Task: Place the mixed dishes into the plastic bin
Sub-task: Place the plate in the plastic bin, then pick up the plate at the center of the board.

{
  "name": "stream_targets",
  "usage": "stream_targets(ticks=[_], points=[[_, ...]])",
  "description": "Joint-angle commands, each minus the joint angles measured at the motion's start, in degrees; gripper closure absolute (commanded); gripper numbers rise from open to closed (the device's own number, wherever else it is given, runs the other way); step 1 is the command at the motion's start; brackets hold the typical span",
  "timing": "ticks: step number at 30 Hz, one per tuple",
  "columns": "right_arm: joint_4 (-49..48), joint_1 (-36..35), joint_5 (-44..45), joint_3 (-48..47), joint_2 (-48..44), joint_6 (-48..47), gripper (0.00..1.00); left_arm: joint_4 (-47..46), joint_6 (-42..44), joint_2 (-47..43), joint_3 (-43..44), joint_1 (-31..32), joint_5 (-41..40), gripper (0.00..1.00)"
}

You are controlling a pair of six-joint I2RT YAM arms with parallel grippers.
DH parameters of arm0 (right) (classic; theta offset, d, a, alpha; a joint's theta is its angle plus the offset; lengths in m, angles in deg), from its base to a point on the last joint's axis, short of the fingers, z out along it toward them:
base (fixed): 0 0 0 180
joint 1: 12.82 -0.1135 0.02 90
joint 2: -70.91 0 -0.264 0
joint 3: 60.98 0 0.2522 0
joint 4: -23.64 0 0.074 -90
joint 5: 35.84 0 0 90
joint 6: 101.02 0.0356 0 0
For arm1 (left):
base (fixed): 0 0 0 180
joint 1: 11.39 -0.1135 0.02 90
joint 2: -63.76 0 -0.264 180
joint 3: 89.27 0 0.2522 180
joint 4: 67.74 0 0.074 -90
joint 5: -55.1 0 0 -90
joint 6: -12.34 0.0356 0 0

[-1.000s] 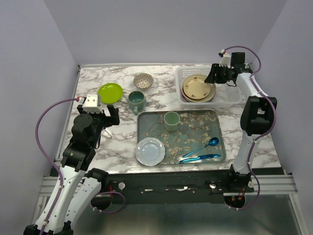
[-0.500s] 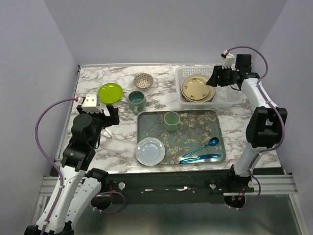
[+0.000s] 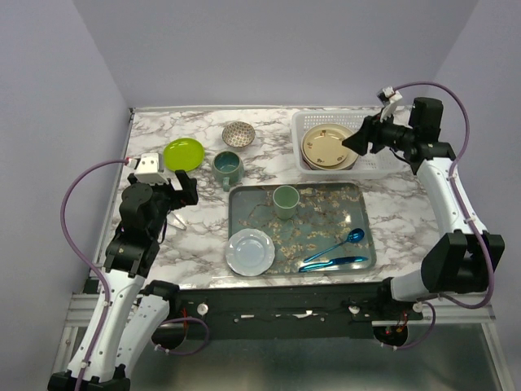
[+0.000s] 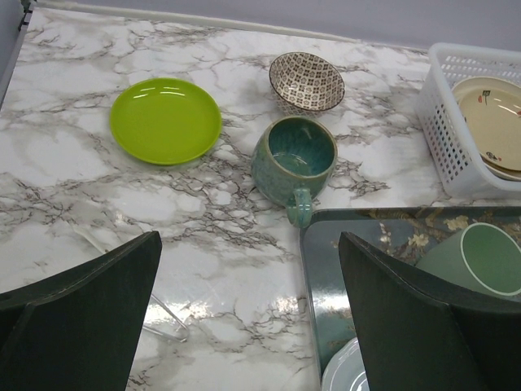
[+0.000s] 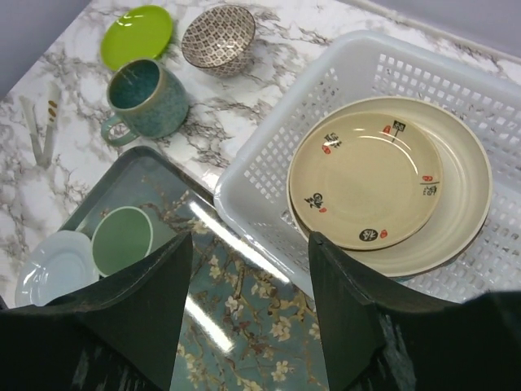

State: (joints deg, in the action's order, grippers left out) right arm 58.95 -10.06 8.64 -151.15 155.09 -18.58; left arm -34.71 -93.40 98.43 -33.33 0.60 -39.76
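The white lattice plastic bin (image 3: 313, 122) stands at the back right and holds stacked cream and amber plates (image 3: 329, 147), also seen in the right wrist view (image 5: 366, 175). On the marble lie a lime green plate (image 3: 183, 153), a speckled bowl (image 3: 238, 133) and a dark teal mug (image 3: 227, 168); the left wrist view shows the plate (image 4: 165, 120), bowl (image 4: 307, 80) and mug (image 4: 293, 157). My right gripper (image 3: 355, 142) is open and empty above the bin's right side. My left gripper (image 3: 184, 189) is open and empty, near the lime plate.
A grey flower-patterned tray (image 3: 358, 199) holds a green cup (image 3: 285, 199), a pale blue plate (image 3: 250, 251) and a blue spoon and knife. Clear tongs (image 4: 163, 314) lie on the marble by the left gripper.
My right arm has swung out to the right and its gripper has risen. The left arm has shifted slightly.
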Motion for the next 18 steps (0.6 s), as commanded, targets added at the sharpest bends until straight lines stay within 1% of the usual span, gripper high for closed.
stream_targets(ticks=[1,10,13,18], points=[[-2.2,0.4,-4.7,3.1,-5.4,-0.4,0.33,-1.7,-0.6,0.0,-0.5,-0.7,1.8,0.01],[-4.4,0.4,-5.9,9.9,-15.3,-2.9,0.24,-2.0,-1.0,1.8,-0.7,-1.2,2.8,0.01],[-5.4,0.5,-6.8,12.3,-17.2,-3.1,0.19,-1.9,-1.1,2.6,-0.7,-1.4,3.0,0.01],[-5.5,0.5,-8.2,14.3,-20.3,-3.2,0.15,-1.9,-0.7,3.4,-0.8,-1.9,2.8,0.01]])
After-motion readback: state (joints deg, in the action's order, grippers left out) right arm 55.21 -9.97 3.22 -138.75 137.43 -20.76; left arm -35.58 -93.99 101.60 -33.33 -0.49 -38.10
